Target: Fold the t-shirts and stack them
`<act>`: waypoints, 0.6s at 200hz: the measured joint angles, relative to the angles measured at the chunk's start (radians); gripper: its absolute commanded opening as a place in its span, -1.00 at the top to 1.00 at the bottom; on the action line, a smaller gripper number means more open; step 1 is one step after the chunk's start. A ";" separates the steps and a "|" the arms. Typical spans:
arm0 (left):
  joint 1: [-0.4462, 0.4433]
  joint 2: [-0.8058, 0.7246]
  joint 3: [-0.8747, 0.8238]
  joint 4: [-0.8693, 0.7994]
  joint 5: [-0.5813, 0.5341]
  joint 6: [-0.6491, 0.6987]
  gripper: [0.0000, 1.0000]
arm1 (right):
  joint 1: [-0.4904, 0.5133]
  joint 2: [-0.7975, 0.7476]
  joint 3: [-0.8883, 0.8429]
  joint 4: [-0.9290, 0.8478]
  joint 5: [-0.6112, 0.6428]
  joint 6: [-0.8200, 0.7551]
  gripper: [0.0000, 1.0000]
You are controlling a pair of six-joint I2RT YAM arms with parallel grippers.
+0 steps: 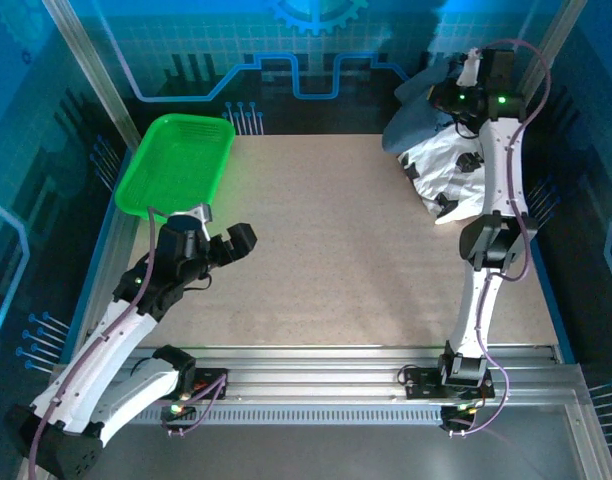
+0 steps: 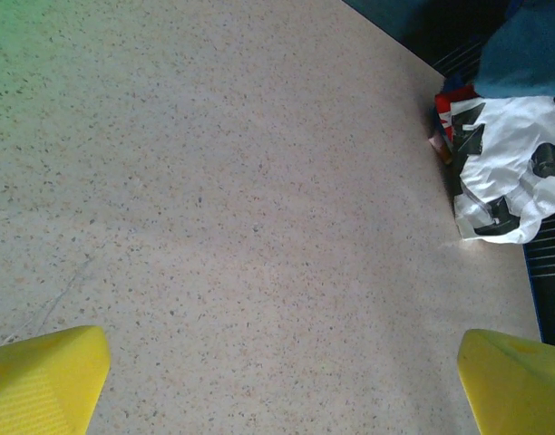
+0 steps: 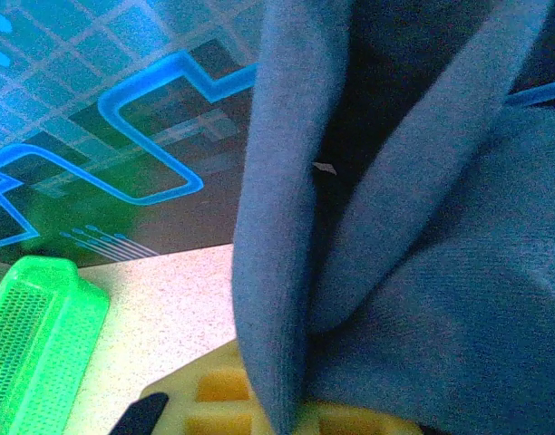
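Note:
At the table's far right corner my right gripper point(image 1: 464, 78) is raised and shut on the dark slate-blue t-shirt point(image 1: 411, 125). The cloth hangs in folds point(image 3: 423, 272) over its yellow finger point(image 3: 214, 399). Under it lies a crumpled white t-shirt with black print point(image 1: 456, 170), and the left wrist view shows that white t-shirt point(image 2: 509, 181) with a strip of red cloth point(image 2: 445, 95) at its edge. My left gripper point(image 1: 223, 232) hovers open over bare table near the left side, its yellow fingertips point(image 2: 42, 381) wide apart and holding nothing.
A green plastic mesh basket point(image 1: 176, 160) stands at the far left corner, just behind the left gripper; its corner point(image 3: 33, 344) is also in the right wrist view. The speckled tabletop point(image 1: 336, 260) stretches between the arms. Metal rails run along the near edge.

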 measured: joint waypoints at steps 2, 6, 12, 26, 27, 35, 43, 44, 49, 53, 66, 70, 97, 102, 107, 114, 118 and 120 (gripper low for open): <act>0.000 0.000 0.000 0.000 0.000 0.000 -0.98 | -0.003 -0.004 -0.003 0.000 -0.002 -0.002 1.00; 0.000 0.001 0.000 0.000 0.001 0.000 -0.98 | -0.010 -0.011 -0.013 0.001 -0.005 -0.002 1.00; 0.000 0.001 0.000 0.000 0.004 0.000 -0.98 | -0.021 -0.026 -0.033 0.007 -0.013 -0.002 1.00; 0.000 0.001 0.000 0.001 0.007 0.000 -0.98 | -0.045 -0.063 -0.094 0.023 -0.031 -0.002 1.00; 0.000 0.001 0.000 0.001 0.007 0.000 -0.98 | -0.046 -0.065 -0.098 0.023 -0.031 -0.002 1.00; 0.000 0.001 0.000 0.002 0.008 0.000 -0.98 | -0.061 -0.089 -0.140 0.034 -0.043 -0.001 1.00; 0.000 0.001 0.000 0.003 0.008 -0.001 -0.98 | -0.075 -0.111 -0.180 0.045 -0.051 -0.001 1.00; 0.000 0.001 0.000 0.004 0.008 -0.002 -0.98 | -0.077 -0.113 -0.185 0.046 -0.052 -0.001 1.00; 0.000 0.001 0.000 0.005 0.008 -0.004 -0.98 | -0.085 -0.126 -0.211 0.055 -0.056 -0.001 1.00; 0.000 0.001 0.000 0.006 0.008 -0.005 -0.98 | -0.092 -0.136 -0.233 0.061 -0.059 -0.001 1.00; 0.000 0.001 0.000 0.007 0.008 -0.007 -0.98 | -0.111 -0.172 -0.311 0.081 -0.069 -0.002 1.00; 0.000 0.001 0.000 0.007 0.008 -0.007 -0.98 | -0.116 -0.182 -0.335 0.086 -0.071 -0.002 1.00; 0.000 0.001 -0.011 0.021 0.013 -0.009 -0.98 | -0.151 -0.264 -0.525 0.137 -0.088 0.005 1.00; 0.000 0.001 -0.014 0.023 0.015 -0.010 -0.98 | -0.158 -0.276 -0.554 0.145 -0.093 0.007 1.00; 0.000 0.001 -0.016 0.023 0.016 -0.012 -0.98 | -0.167 -0.290 -0.588 0.157 -0.098 0.010 1.00; 0.000 0.002 -0.019 0.026 0.018 -0.015 -0.98 | -0.179 -0.306 -0.630 0.171 -0.100 0.014 1.00; 0.000 0.002 -0.020 0.026 0.018 -0.016 -0.98 | -0.186 -0.314 -0.653 0.180 -0.101 0.016 1.00; 0.000 0.002 -0.021 0.026 0.018 -0.018 -0.98 | -0.190 -0.321 -0.668 0.184 -0.101 0.018 1.00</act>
